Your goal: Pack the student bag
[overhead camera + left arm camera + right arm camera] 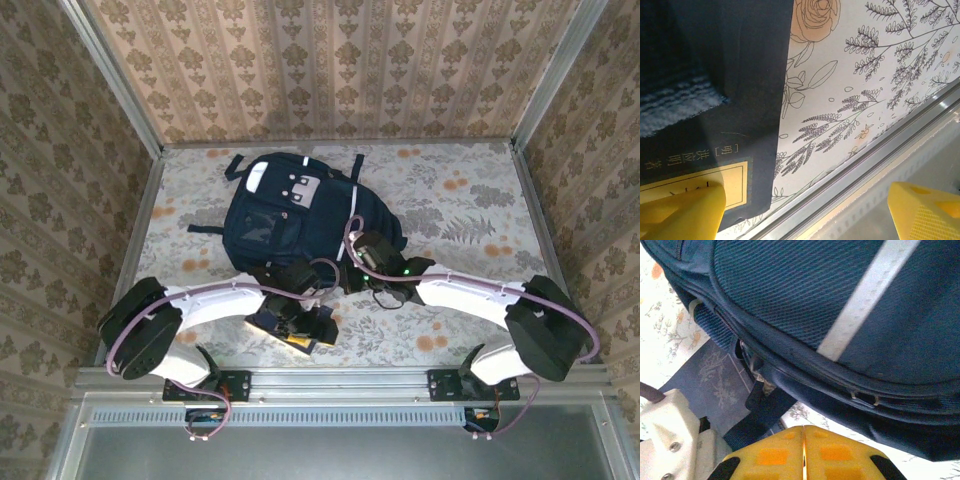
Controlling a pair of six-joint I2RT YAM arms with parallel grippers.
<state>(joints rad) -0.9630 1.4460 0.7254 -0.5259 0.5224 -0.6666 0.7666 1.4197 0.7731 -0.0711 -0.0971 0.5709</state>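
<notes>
1. Large dark navy fabric backpack [290, 215], thin white stripes, pale grey patches near top, lies flat mid floral-patterned counter [470, 200].
2. Right yellow fingers [804, 455] pressed together, just beside backpack's zip seam.
3. Left yellow fingers [297, 335] spread wide, 1 over flat dark blue book [757, 140].
</notes>
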